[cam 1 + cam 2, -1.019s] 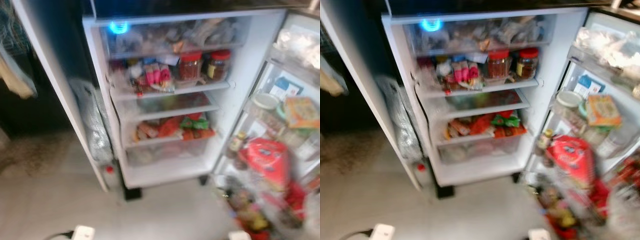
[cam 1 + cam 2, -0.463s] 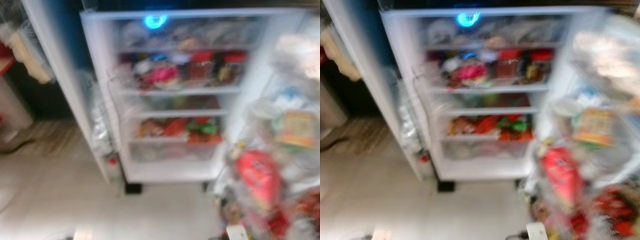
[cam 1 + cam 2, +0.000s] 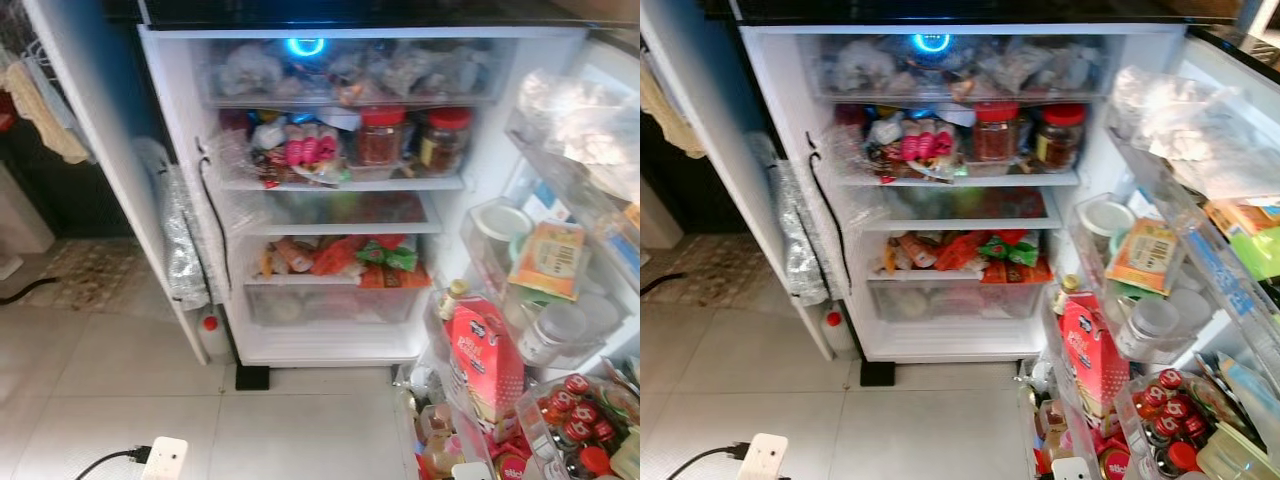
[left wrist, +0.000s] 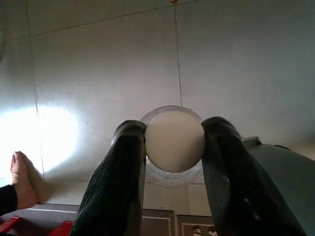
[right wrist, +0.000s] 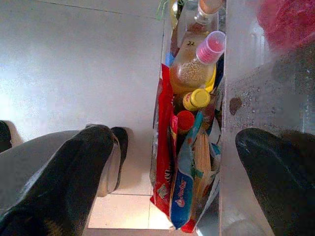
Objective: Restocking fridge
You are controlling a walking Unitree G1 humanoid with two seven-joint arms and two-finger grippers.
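Ahead, open fridge (image 3: 200, 150); crowded shelves (image 3: 340, 185); my left wrist camera in view.

No lettering is legible in the open fridge (image 3: 330, 345); print on the red carton (image 3: 484, 360) in its door shelf is too small to read.

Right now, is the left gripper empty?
No, in the left wrist view the left gripper has its two black fingers pressed against a white-lidded jar held between them.

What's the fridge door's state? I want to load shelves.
Open: the door swings wide to the right, its racks and the fridge shelves fully exposed.
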